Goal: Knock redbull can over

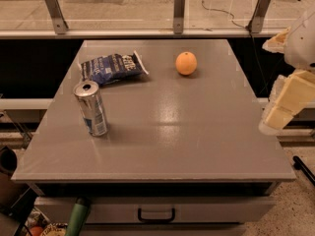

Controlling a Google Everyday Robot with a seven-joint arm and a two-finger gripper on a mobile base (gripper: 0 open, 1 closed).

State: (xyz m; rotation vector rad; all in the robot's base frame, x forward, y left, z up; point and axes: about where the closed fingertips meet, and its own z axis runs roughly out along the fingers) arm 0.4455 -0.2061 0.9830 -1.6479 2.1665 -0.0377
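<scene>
Item 1. Redbull can [91, 108]: stands upright on the table [197, 136], left of centre in the frame, near the table's left edge. Its shiny top faces up and nothing touches it. Not yet knocked over.

Item 2. Gripper [284, 106]: at the right edge of the frame, out past the table's right side and well apart from the can. It is open.

Item 3. Chip bag [112, 68]: lies flat in the upper left, just behind the can but clear of it.

Item 4. Orange [186, 63]: upper centre, apart from everything else.

Item 5. Step in hand, as I judge it: the approach. I would bring the gripper across the bare middle of the table, passing in front of the orange. I would meet the can high on its side, since a low push would likely slide it. The left edge is close, so a gentle push is safer. Tipping it toward the bottom of the frame would also keep it off the bag.
</scene>
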